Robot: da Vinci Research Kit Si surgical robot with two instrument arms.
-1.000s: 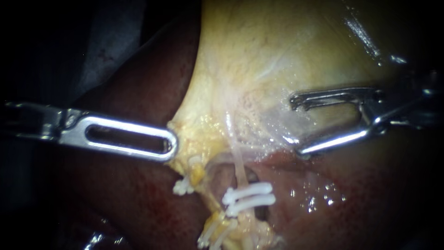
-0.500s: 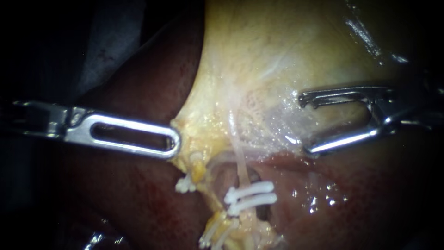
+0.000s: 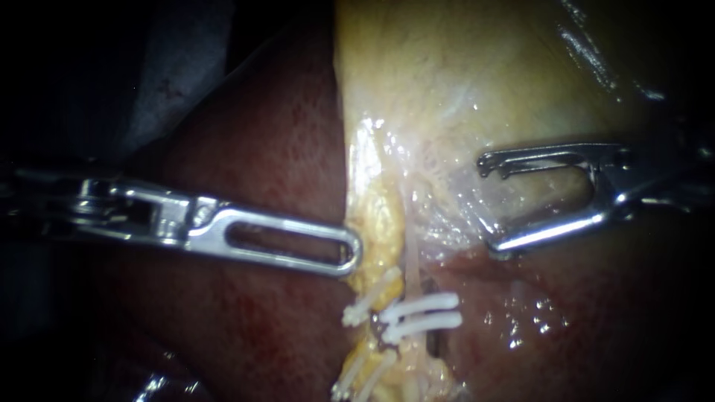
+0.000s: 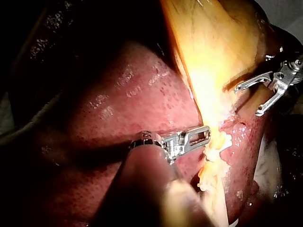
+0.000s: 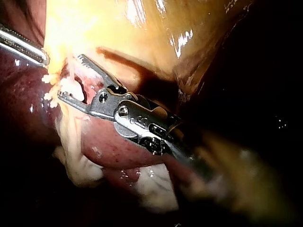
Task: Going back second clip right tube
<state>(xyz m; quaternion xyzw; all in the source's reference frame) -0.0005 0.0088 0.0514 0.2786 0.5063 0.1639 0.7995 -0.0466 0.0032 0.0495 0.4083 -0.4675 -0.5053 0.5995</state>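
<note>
Two slender metal instruments face each other across wet tissue. The dark red, glistening liver [image 3: 246, 171] fills the left and lower ground, and the pale yellow, sac-like gallbladder [image 3: 462, 74] rises above it. My left instrument [image 3: 351, 256], a flat slotted silver tip, comes in over the liver and looks clenched on the ragged yellow tissue edge [image 3: 372, 223] at the gallbladder's foot. My right instrument [image 3: 488, 205], with thin hooked silver jaws, stands spread wide and empty over a filmy part of the gallbladder wall. Its lower jaw tip is just beside the seam with the liver. Below and between the instruments, the right tube [image 3: 409, 260], thin and pale, runs down to two white plastic clips [image 3: 417, 313] lying side by side across it. Smaller white clips [image 3: 365, 305] sit just to its left. Both clips on the right tube look seated, so the step in hand appears to be the right instrument's retreat. That likely calls for a straight pull along its own shaft, lifted clear so neither hook snags the film. Open dark room lies behind it; the tight side is toward the clips and tube.
</note>
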